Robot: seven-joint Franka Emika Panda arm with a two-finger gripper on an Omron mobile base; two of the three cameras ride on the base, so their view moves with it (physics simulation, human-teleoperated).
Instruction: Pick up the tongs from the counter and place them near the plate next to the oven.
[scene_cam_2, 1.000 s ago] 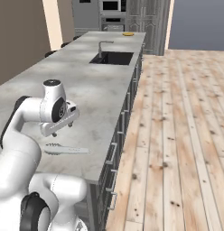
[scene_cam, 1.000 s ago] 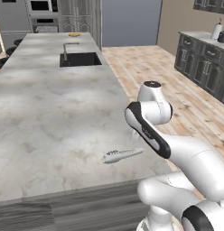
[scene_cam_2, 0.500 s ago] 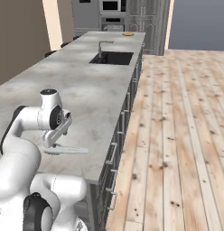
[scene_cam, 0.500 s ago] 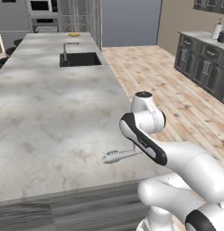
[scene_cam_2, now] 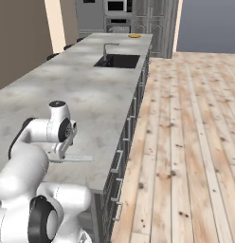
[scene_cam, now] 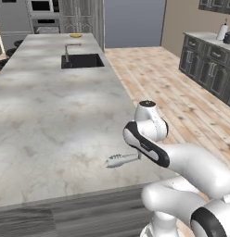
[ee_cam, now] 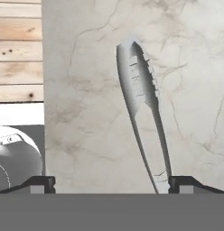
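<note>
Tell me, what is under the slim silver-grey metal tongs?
The slim silver-grey metal tongs lie directly on the grey-white marbled stone counter, near its edge. Bare stone surrounds them. Their handle end is covered by the white robot arm in the left base view.

The tongs (scene_cam: 122, 159), slim and silver-grey with ridged scalloped tips, lie flat on the grey-white marbled counter (scene_cam: 52, 111) near its front edge, low and centre in the left base view. The small yellow plate (scene_cam: 75, 35) sits at the counter's far end, upper left, before the stainless oven (scene_cam: 41, 6).
</note>
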